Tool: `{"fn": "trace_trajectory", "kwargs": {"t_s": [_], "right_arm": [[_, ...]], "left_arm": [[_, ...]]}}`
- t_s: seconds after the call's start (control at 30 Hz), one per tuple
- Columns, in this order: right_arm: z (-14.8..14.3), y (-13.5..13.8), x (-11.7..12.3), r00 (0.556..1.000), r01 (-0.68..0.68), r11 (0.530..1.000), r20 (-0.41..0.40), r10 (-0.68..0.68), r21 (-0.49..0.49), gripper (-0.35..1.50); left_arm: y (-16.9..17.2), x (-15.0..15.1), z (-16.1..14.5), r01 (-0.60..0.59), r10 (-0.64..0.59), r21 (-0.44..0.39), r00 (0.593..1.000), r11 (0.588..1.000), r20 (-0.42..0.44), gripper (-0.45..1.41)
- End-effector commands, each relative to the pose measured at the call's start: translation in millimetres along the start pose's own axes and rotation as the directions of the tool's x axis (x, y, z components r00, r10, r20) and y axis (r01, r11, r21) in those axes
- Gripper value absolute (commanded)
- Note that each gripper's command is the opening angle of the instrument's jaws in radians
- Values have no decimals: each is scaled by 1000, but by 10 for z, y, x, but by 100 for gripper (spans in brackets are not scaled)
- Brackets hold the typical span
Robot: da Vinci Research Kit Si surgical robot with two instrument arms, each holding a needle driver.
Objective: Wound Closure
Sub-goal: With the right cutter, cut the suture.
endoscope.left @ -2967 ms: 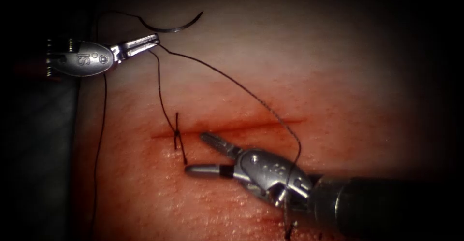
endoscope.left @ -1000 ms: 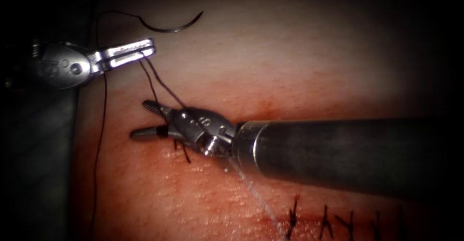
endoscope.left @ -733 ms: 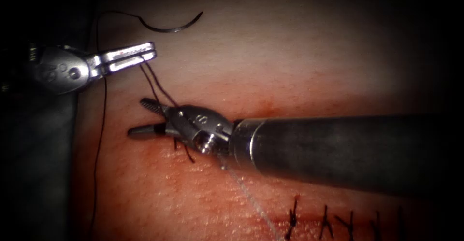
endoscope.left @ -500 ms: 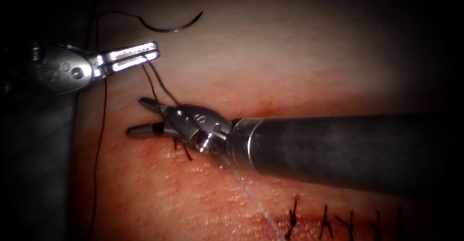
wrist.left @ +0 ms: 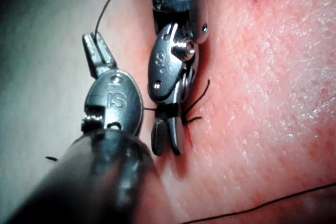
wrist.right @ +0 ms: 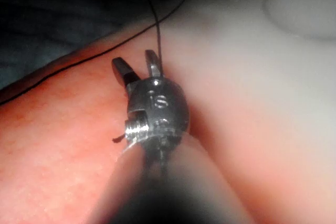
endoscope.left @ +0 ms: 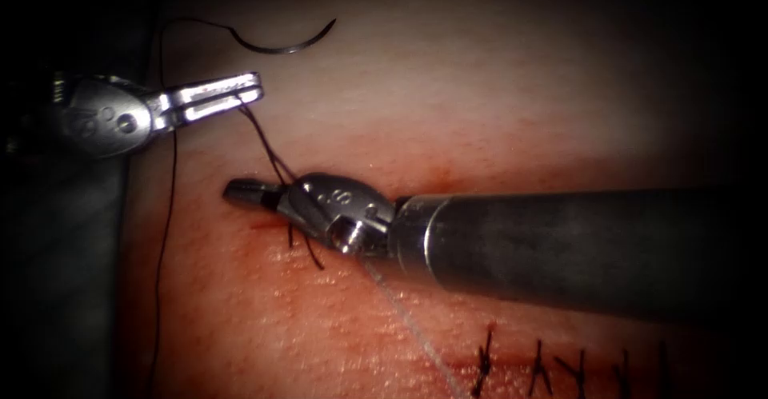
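**Right claw closes over the thread at the knot**

Your left claw [endoscope.left: 240, 93] is clamped on the thread [endoscope.left: 264, 139], holding two strands taut above the cut. Those strands run down and to the right from its tips to the knot [endoscope.left: 300, 235] at the left end of the cut [endoscope.left: 260, 225].

Your right claw [endoscope.left: 240, 193] sits right over that knot, lying low against the tissue [endoscope.left: 496, 111]. Half a second ago its jaws stood apart around the strands; now they are drawn together, and the strands pass in at their base. The left wrist view shows the same claw [wrist.left: 165, 139] nearly together, with short thread ends [wrist.left: 197, 106] sticking out beside it.

The needle [endoscope.left: 280, 45] lies free on the pale tissue above your left claw, held by neither tool and not in the tissue. From its left end the thread loops round and trails down along the left edge of the tissue.

Earlier finished stitches [endoscope.left: 552, 363] sit in a row below your right shaft. Red fluid [endoscope.left: 436, 177] stains the tissue along the cut.
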Motion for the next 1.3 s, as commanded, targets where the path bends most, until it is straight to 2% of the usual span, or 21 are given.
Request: {"fn": "trace_trajectory", "kwargs": {"t_s": [0.03, 0.1, 0.13, 0.17, 0.3, 0.43, 0.6, 0.7, 0.77, 0.93, 1.1, 1.23, 1.3], "right_arm": [[-8, 11, 1, 1000, 20, 1000, -16, -20, 6, 118], [-22, 20, 5, 999, 27, 1000, -37, -27, 16, 128], [-41, 28, 9, 998, 23, 999, -56, -21, 28, 131], [-59, 34, 12, 998, 31, 999, -62, -29, 41, 131], [-91, 39, 14, 996, 47, 997, -80, -42, 55, 131], [-119, 41, 11, 996, 62, 997, -63, -59, 47, 131], [-170, 66, 11, 992, 113, 994, -62, -113, -8, 131], [-212, 94, 23, 986, 149, 988, -71, -150, -28, 131], [-228, 102, 28, 983, 166, 985, -68, -168, -38, 131], [-262, 119, 41, 976, 215, 974, -28, -217, -74, 131], [-295, 140, 58, 967, 247, 960, -22, -252, -135, 130], [-314, 150, 79, 922, 387, 906, 55, -383, -173, 128], [-319, 151, 87, 911, 411, 893, 81, -403, -182, 128]], "left_arm": [[-1, -6, 8, -4, 4, 1, 1000, 1000, -2, -45], [-1, -6, 8, -9, 9, 1, 1000, 1000, -2, -45], [-2, -6, 9, -8, 8, 2, 1000, 1000, -2, -45], [-3, -7, 10, -7, 7, 2, 1000, 1000, -2, -45], [-6, -10, 18, -9, 9, 6, 1000, 1000, -3, -45], [-7, -16, 31, -14, 14, 3, 1000, 1000, 1, -45], [-5, -37, 74, -27, 27, -9, 1000, 1000, -2, -45], [0, -48, 112, -39, 38, -16, 999, 999, -12, -45], [5, -49, 129, -42, 42, -25, 999, 999, -20, -45], [13, -45, 165, -55, 53, -40, 997, 998, -49, -45], [25, -47, 199, -76, 71, -74, 995, 994, -65, -45], [36, -65, 232, -92, 87, -99, 995, 991, -46, -45], [41, -74, 248, -100, 96, -111, 995, 989, -37, -45]]}}
